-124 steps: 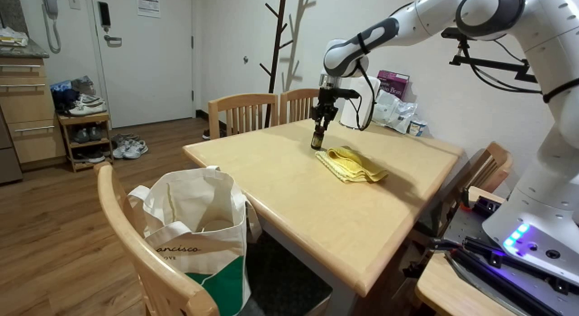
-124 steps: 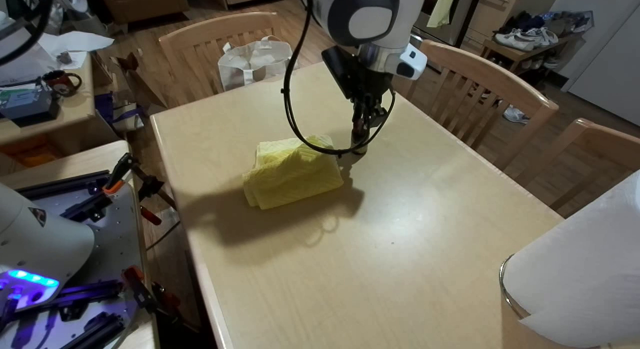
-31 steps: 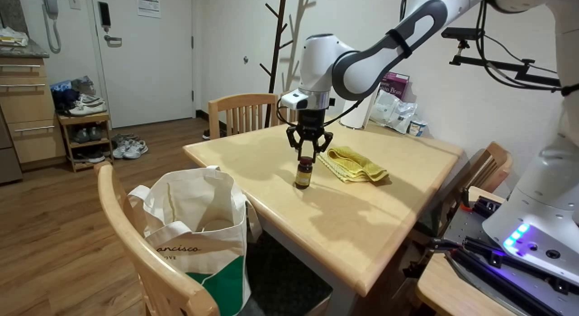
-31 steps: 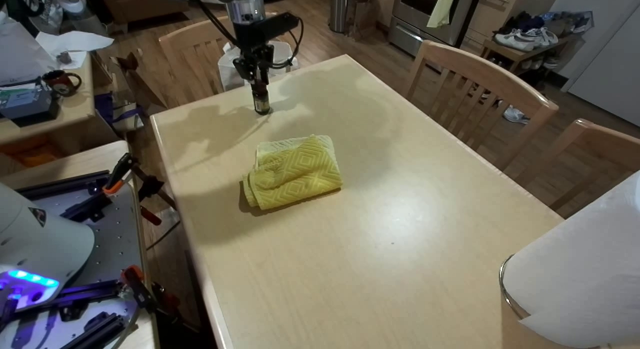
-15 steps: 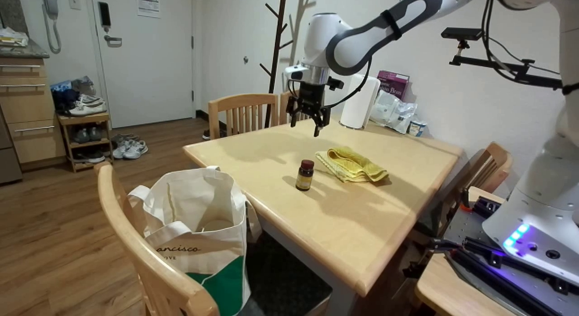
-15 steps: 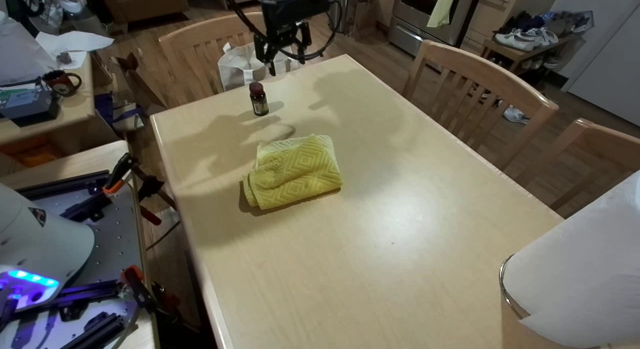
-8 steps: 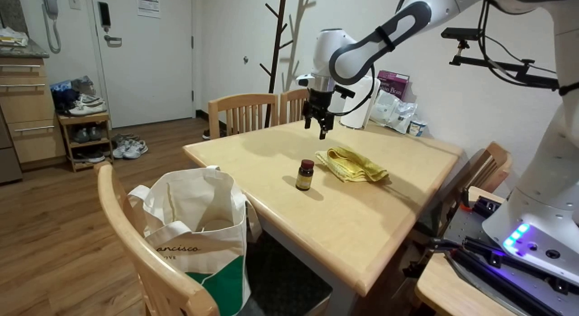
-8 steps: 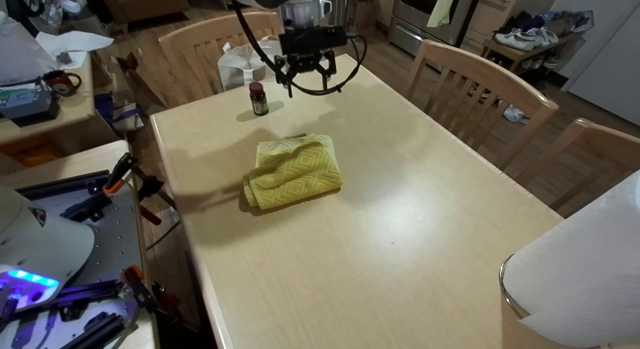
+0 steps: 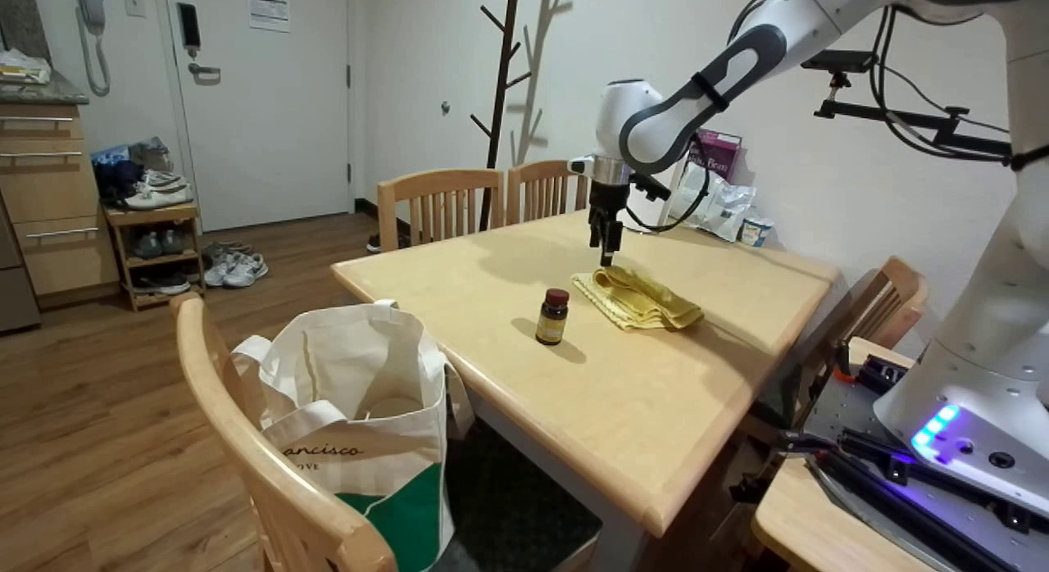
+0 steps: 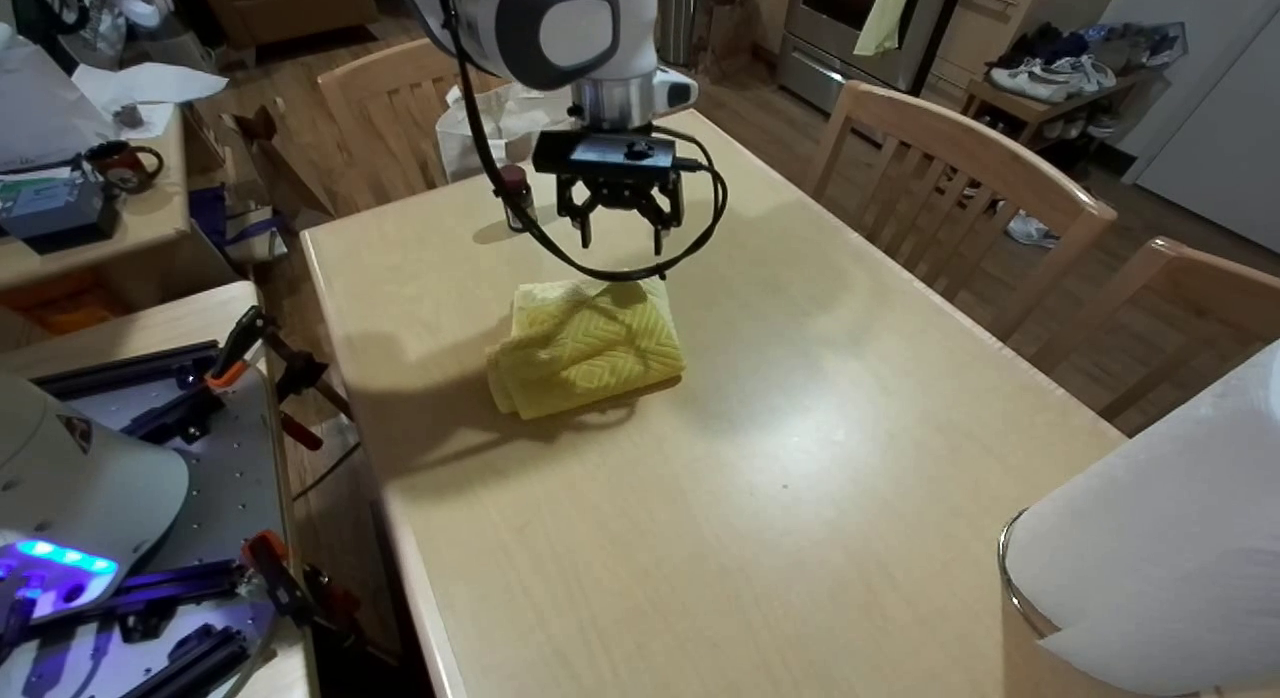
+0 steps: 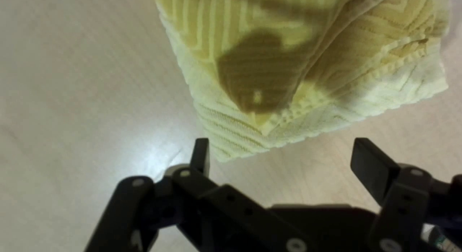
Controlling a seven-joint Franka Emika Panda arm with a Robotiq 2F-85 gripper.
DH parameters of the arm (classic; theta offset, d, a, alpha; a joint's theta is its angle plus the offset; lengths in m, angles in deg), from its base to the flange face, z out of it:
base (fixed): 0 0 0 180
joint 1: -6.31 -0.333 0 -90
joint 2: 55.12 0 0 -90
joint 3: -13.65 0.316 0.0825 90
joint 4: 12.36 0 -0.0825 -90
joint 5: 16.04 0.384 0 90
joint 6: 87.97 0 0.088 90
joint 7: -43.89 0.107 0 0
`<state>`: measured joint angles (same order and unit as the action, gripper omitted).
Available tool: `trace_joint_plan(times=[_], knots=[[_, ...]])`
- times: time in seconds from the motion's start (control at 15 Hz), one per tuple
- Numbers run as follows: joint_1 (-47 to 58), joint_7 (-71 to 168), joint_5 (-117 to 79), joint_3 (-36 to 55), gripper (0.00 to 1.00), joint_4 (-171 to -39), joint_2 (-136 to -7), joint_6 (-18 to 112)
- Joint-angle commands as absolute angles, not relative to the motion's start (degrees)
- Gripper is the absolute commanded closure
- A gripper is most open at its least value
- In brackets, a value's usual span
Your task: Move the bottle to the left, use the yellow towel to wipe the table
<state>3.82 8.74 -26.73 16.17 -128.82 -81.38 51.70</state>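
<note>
1. In both exterior views, a pale wooden surface [image 10: 800,558] with rounded edges carries the things. In an exterior view, a broad stretch of it runs between the folded yellow textured cloth towel [image 10: 595,348] and a large white paper roll [image 10: 1150,538].
2. The towel lies set in from the edges.
3. The small dark bottle with a red-brown cap [image 9: 551,320] stands upright near the edge by a cream canvas tote bag [image 9: 385,445], near the towel but apart from it.
4. The white-and-grey robot arm [image 9: 742,68] arches over the surface, wrist bent so the black two-fingered pincer [image 11: 281,151] points down.
5. The pincer's fingers are spread wide apart, above one corner of the towel.
</note>
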Motion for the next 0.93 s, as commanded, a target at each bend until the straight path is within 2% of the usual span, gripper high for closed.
trace_joint_plan(times=[0.0,0.53,0.6,0.67,0.73,0.8,0.87], knots=[[5.44,17.51,-24.63,16.69,0.00,-134.69,-77.80,53.59],[5.78,35.88,-18.88,15.61,0.00,-144.16,-73.71,56.15],[5.95,37.39,-17.01,15.99,0.25,-143.97,-74.14,55.76],[5.75,39.40,-15.67,16.00,0.21,-143.72,-74.61,55.76],[5.54,41.32,-14.20,16.04,0.06,-143.16,-75.53,56.09],[5.17,43.70,-13.07,15.92,0.38,-142.72,-76.38,56.71],[5.15,45.40,-11.15,16.23,0.38,-142.22,-77.30,56.95]])
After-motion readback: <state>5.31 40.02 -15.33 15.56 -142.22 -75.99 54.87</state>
